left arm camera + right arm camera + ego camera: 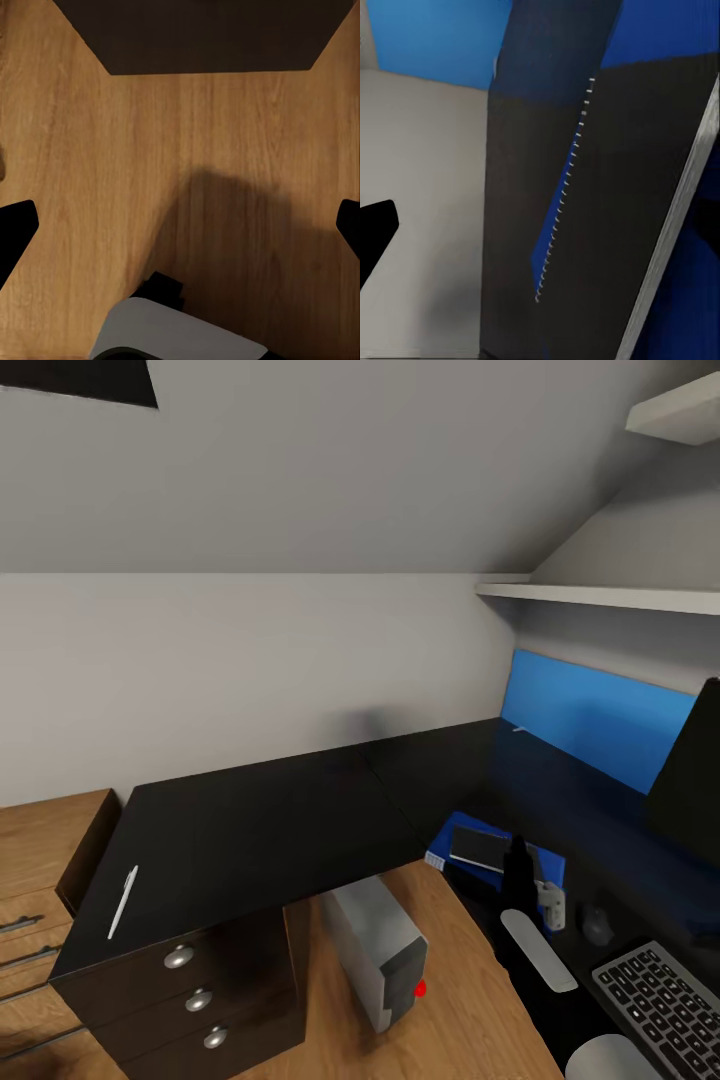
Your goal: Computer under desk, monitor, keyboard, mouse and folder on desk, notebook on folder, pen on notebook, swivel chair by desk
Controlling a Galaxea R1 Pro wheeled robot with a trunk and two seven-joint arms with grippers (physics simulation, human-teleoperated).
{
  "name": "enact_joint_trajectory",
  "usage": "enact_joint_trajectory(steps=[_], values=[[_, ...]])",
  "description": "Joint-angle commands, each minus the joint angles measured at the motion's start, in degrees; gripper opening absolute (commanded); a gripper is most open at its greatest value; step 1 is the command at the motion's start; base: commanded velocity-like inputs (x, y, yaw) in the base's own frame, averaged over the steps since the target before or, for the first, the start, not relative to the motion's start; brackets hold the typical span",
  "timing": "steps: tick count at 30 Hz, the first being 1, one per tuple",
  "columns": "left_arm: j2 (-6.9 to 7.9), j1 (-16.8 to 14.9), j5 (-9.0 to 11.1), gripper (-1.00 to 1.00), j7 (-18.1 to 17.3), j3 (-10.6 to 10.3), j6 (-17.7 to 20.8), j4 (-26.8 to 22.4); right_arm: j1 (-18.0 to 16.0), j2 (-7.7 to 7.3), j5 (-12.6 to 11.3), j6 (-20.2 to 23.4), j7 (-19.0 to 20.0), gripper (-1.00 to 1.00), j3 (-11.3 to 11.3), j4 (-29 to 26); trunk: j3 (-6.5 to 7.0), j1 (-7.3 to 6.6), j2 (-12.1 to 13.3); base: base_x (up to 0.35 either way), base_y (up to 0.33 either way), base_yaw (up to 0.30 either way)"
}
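Lying on desk (260, 810), pen (123, 901) (white), notebook (481, 847) atop folder (462, 830)

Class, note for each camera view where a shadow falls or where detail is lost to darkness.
Head view: soft shadow patch on the wall; the desk is nearly featureless black. Left wrist view: broad shadow on the wooden floor. Right wrist view: the notebook cover is dark.

Pale wall (250, 660) under a sloped ceiling (350, 460), white shelves (600, 597) at the right corner. Below, wood-plank floor (460, 980) — a three-drawer cabinet (200, 1000) with round silver knobs (179, 957), and a wooden dresser (40, 880) at far left.
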Motion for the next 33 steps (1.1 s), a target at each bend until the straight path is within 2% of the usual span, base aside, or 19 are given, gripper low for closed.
enact_joint_trajectory(steps=[1, 15, 17, 18, 20, 21, 28, 33], values=[[0.04, 0.0, 0.6, 1.0, 0.3, -0.2, -0.2, -0.1, 0.0, -0.11, 0.0, -0.3, -0.4, 1.0, 0.3, -0.1, -0.05, -0.03, 0.0, -0.271, 0.0, 0.0], [0.06, 0.0, 0.6, 1.0, 0.3, -0.2, -0.2, -0.1, 0.0, -0.06, 0.0, -0.3, -0.2, 1.0, 0.7, -0.3, -0.05, -0.03, 0.0, -0.033, 0.0, 0.0], [0.08, 0.0, 0.6, 1.0, 0.3, -0.2, -0.2, -0.1, 0.0, -0.06, 0.0, -0.2, -0.1, 1.0, 1.6, -0.3, -0.05, -0.03, 0.0, 0.0, 0.0, 0.0], [0.1, 0.0, 0.6, 1.0, 0.3, -0.2, -0.2, -0.1, 0.0, -0.03, 0.0, -0.2, 0.0, 1.0, 2.8, -0.4, -0.05, -0.03, 0.0, 0.0, 0.0, 0.0], [0.12, 0.0, 0.6, 1.0, 0.4, -0.2, -0.2, -0.1, 0.0, -0.05, 0.0, -0.3, 0.2, 1.0, 7.6, -3.4, -0.05, -0.03, 0.0, 0.0, 0.0, 0.0], [0.12, 0.0, 0.7, 1.0, 0.4, -0.2, -0.2, -0.1, 0.2, -0.01, 0.0, -0.3, 0.2, 1.0, 9.3, -4.3, -0.05, -0.03, 0.0, 0.0, 0.0, 0.0], [0.13, 0.0, 0.7, 1.0, 0.4, -0.2, -0.1, -0.1, 0.3, 0.24, 0.0, -0.4, 0.1, 1.0, 13.8, -5.0, 1.03, -1.35, 2.4, 0.0, 0.0, 0.05], [0.13, 0.0, 0.7, 1.0, 0.4, -0.2, 0.0, -0.1, 0.3, 0.7, 0.1, -0.4, 0.0, 1.0, 14.9, -5.1, 1.93, -2.44, 4.4, 0.0, 0.0, 0.197]])
